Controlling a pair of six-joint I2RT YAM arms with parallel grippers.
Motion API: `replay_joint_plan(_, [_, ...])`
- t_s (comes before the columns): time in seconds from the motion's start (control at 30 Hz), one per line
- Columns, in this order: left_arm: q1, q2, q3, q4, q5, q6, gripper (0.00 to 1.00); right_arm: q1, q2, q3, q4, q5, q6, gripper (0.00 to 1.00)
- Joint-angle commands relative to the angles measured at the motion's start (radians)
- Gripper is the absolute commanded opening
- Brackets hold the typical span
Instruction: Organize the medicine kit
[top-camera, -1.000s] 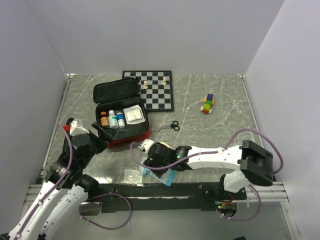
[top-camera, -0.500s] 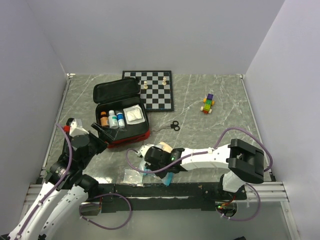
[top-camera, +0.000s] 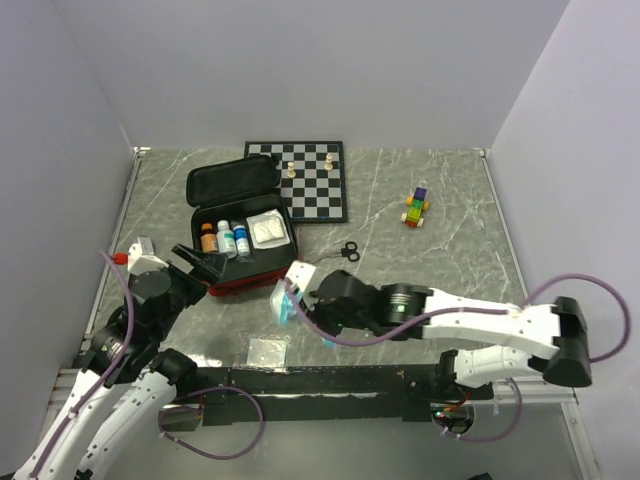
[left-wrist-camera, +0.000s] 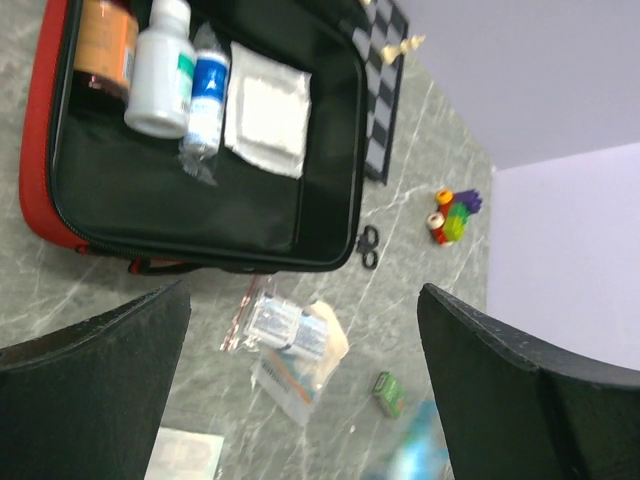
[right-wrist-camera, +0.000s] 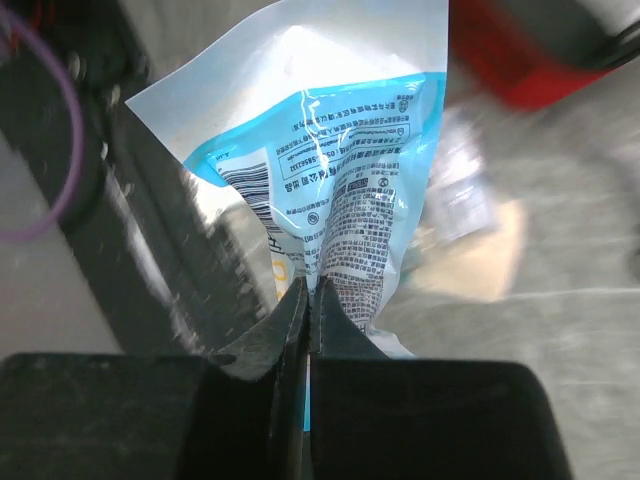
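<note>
The medicine kit (top-camera: 248, 278) lies open at the left, red outside and black inside, its lid (top-camera: 232, 180) folded back. Inside stand a brown bottle (left-wrist-camera: 104, 40), a white bottle (left-wrist-camera: 160, 70) and a small blue-labelled bottle (left-wrist-camera: 208, 95), beside a white gauze pad (left-wrist-camera: 267, 110). My right gripper (right-wrist-camera: 308, 292) is shut on a blue-and-white printed packet (right-wrist-camera: 340, 150). In the top view that packet (top-camera: 281, 300) hangs just in front of the kit's front right corner. My left gripper (left-wrist-camera: 305, 295) is open and empty, hovering near the kit's front left.
A zip bag of packets (left-wrist-camera: 290, 335), a small green box (left-wrist-camera: 390, 393) and small black scissors (left-wrist-camera: 368, 247) lie right of the kit. A flat clear sachet (top-camera: 267, 351) sits near the front edge. The chessboard (top-camera: 312, 185) and coloured blocks (top-camera: 417, 207) are further back.
My right gripper closed on the blue-and-white packet near the front edge, then lifted it up and back toward the kit. The left arm shifted slightly, its gripper still open.
</note>
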Motion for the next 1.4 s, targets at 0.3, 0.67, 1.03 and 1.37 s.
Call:
replay_joint_plan(0.3, [-0.004,-0.068,0.078,-0.048,-0.118,0.012,0.99,-0.109,0.231,0.155,0.502,0.196,-0.534,0.0])
replay_joint_plan(0.67, [-0.004,-0.155,0.079,-0.118,-0.193,0.008,0.99,-0.227,0.509,0.373,0.557,-0.155,-0.741,0.0])
replay_joint_plan(1.03, [-0.004,-0.141,0.068,-0.097,-0.171,0.021,0.99,-0.227,0.644,0.33,0.643,-0.232,-0.92,0.0])
replay_joint_plan(1.37, [-0.004,-0.104,0.042,-0.072,-0.139,0.017,0.99,-0.242,0.733,0.378,0.583,-0.316,-0.991,0.0])
